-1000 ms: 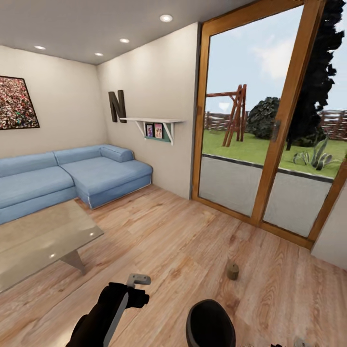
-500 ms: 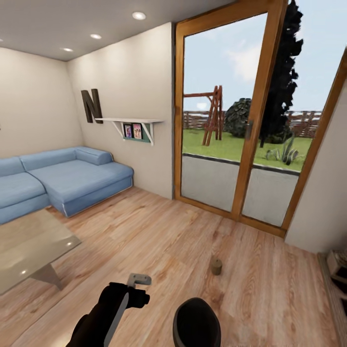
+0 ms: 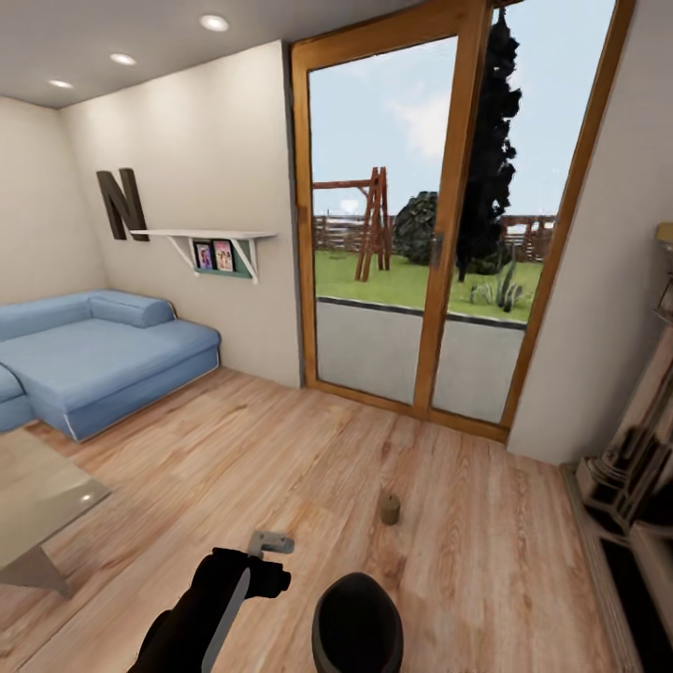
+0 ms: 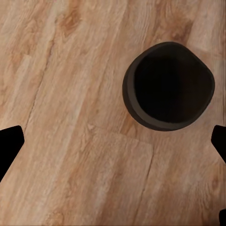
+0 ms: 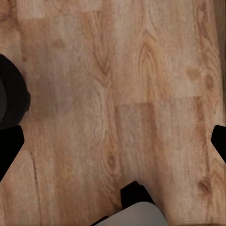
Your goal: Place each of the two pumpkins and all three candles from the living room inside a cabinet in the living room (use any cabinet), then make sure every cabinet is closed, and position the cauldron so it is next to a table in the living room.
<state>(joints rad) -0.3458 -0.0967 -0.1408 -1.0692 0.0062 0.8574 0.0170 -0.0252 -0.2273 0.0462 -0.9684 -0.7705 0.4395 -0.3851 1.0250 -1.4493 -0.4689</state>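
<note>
One sign can be read: a large dark letter "N" (image 3: 121, 203) mounted on the cream wall, just above the far end of the white shelf (image 3: 201, 236). Two small framed pictures (image 3: 213, 255) stand under that shelf, but any writing on them is too small to make out.

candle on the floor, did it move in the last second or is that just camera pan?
No. The candle keeps its spot relative to the glass door; both slid leftward together, so the camera turned.
</note>
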